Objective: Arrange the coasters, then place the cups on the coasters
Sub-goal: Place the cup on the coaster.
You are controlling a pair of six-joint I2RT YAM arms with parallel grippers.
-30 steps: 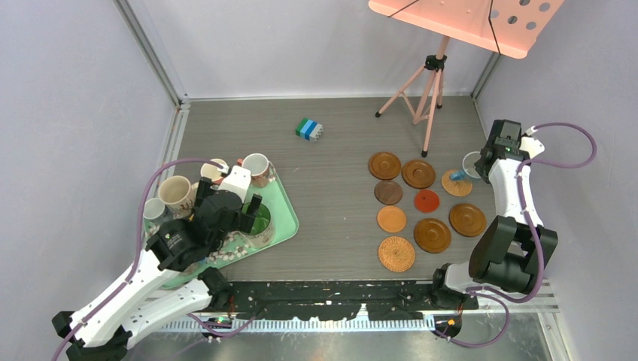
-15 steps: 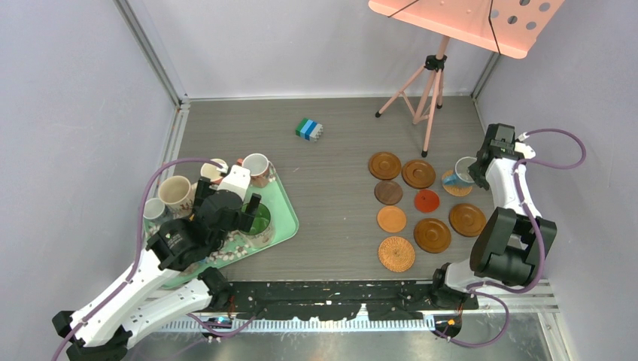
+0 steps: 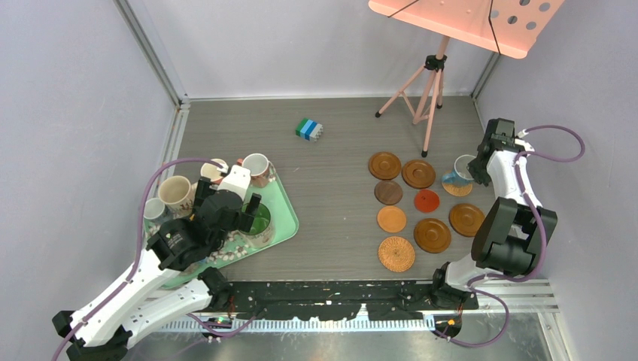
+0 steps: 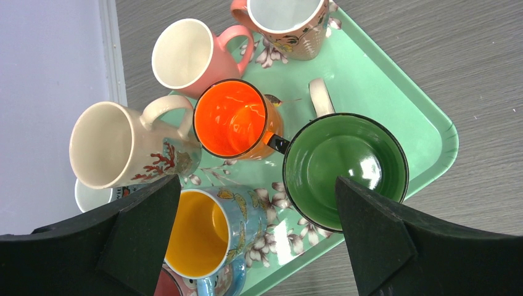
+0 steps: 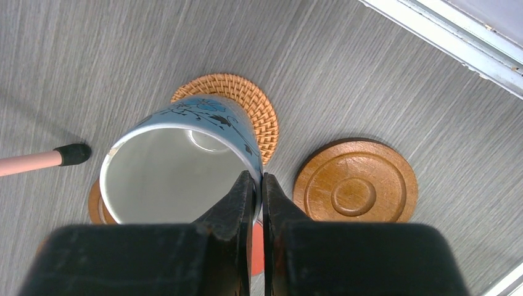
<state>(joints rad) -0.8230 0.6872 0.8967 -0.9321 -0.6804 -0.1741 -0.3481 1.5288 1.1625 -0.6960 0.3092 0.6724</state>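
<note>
My right gripper (image 5: 259,182) is shut on the rim of a light blue cup (image 5: 185,166), one finger inside and one outside. The cup hangs tilted over a small wicker coaster (image 5: 262,117); whether they touch I cannot tell. Seen from the top, that cup (image 3: 464,167) is at the right end of several coasters: dark wood (image 3: 384,165), red (image 3: 426,201), orange (image 3: 391,219) and a large wicker one (image 3: 396,253). My left gripper (image 4: 256,228) is open above the green-inside cup (image 4: 345,169), orange-inside cup (image 4: 237,117), yellow-inside cup (image 4: 191,231), cream cup (image 4: 117,145) and pink cup (image 4: 185,52).
The cups on the left stand crowded on a mint-green floral tray (image 3: 284,226). A blue-green toy block (image 3: 309,129) lies mid-table. A pink music stand's tripod (image 3: 429,98) stands behind the coasters, one foot (image 5: 71,154) close to the held cup. Walls enclose both sides.
My right gripper has carried the light blue cup a little left, from beside the small wicker coaster to over it. The left arm has not moved.
</note>
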